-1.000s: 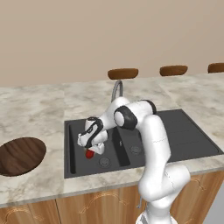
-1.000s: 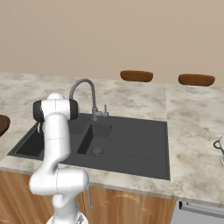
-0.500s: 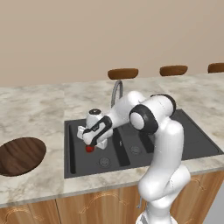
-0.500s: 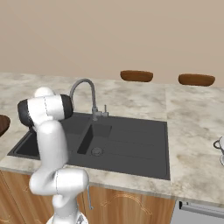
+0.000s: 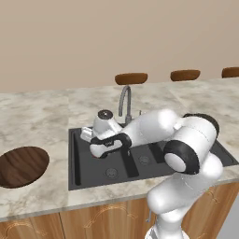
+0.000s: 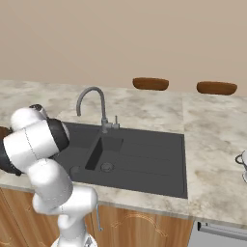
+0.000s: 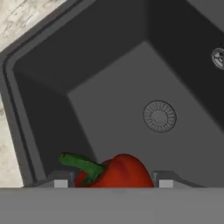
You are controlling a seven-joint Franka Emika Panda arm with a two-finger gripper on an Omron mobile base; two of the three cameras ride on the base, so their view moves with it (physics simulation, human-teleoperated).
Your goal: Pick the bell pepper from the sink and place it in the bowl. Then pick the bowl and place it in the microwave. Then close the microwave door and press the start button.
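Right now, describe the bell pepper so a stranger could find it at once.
Look at the dark grey sink in the marble counter, then its left basin. The bell pepper sits between the gripper fingertips: small, glossy red with a green stem, the basin's one bright thing.

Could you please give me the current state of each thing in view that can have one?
bell pepper: between the jaws, above the basin floor.
gripper: jaws closed on the bell pepper.
bowl: empty, upright on the counter left of the sink.
sink: dry, no water in either basin.
faucet: off, no water running.
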